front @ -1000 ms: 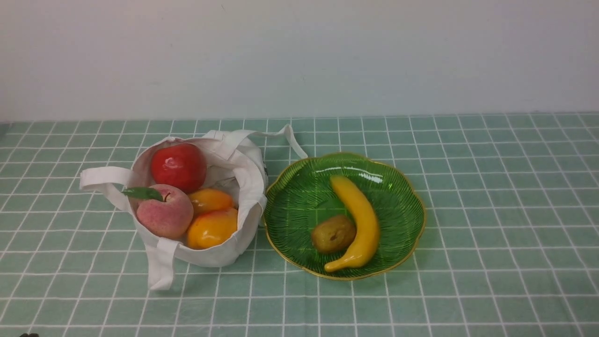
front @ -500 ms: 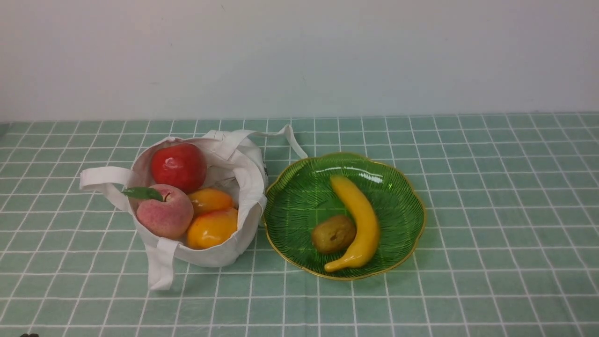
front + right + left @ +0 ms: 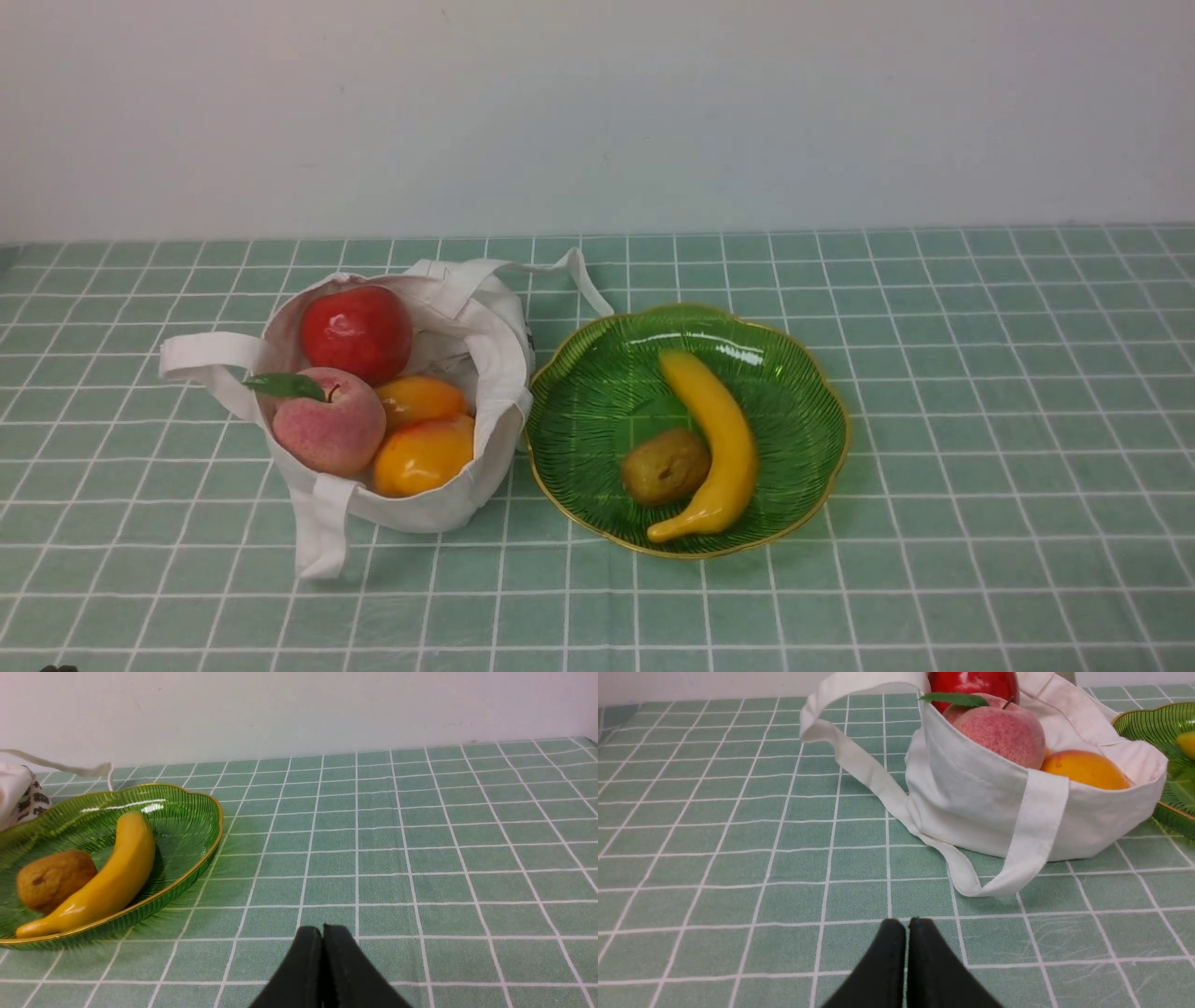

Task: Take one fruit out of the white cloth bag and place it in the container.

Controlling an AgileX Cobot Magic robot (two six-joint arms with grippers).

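The yellow banana (image 3: 717, 443) lies in the green glass dish (image 3: 803, 373), next to a small brown fruit (image 3: 665, 467); the right wrist view shows the banana (image 3: 107, 877) and the dish (image 3: 196, 812) too. The white cloth bag (image 3: 485, 355) stands left of the dish. My left gripper (image 3: 906, 924) is shut and empty, low over the cloth in front of the bag (image 3: 971, 798). My right gripper (image 3: 322, 931) is shut and empty, off to the right of the dish. Neither gripper's fingers show in the front view.
The bag holds a red apple (image 3: 357, 331), a pink peach (image 3: 329, 422) and two orange-yellow fruits (image 3: 422, 455). Its strap handles (image 3: 210, 355) lie out on the green checked tablecloth (image 3: 980, 420). A pale wall stands behind the table.
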